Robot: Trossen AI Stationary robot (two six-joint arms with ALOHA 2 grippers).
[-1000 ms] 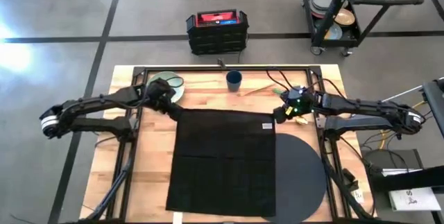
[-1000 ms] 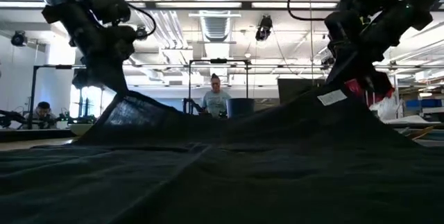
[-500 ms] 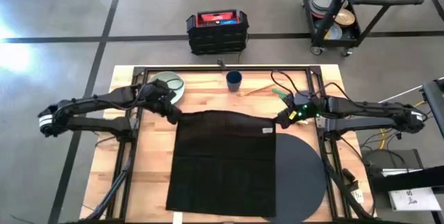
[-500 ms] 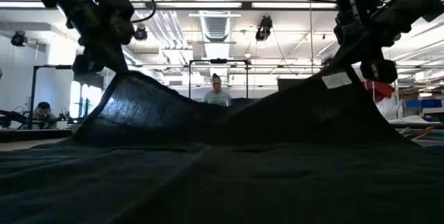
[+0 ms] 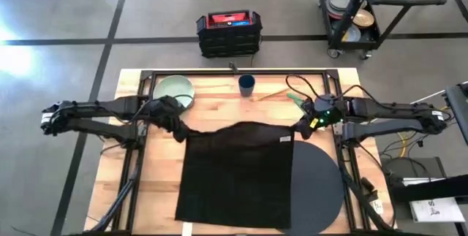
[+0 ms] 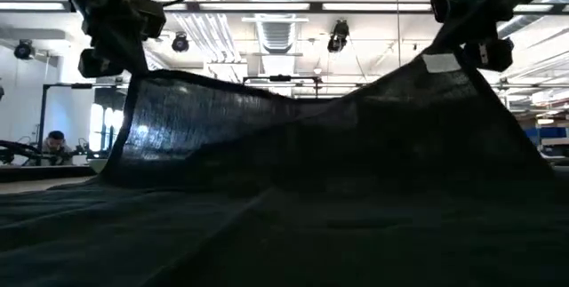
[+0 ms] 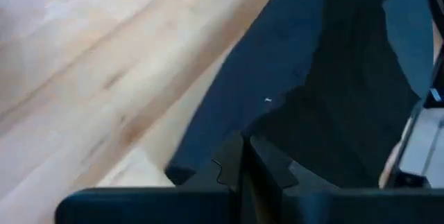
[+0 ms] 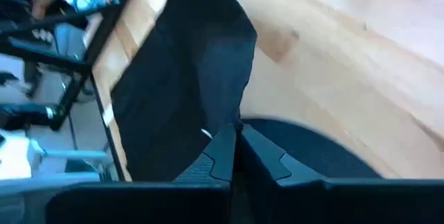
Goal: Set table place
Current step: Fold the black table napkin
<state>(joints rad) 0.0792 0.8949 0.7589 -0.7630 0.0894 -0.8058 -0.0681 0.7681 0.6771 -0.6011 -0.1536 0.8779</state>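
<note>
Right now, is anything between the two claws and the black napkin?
No. The left claw and right claw each pinch a far corner of the black napkin, holding that edge above the table.

You get bright ceiling strip lights in the low view's upper frame, backlighting the napkin; wrist views blur
</note>
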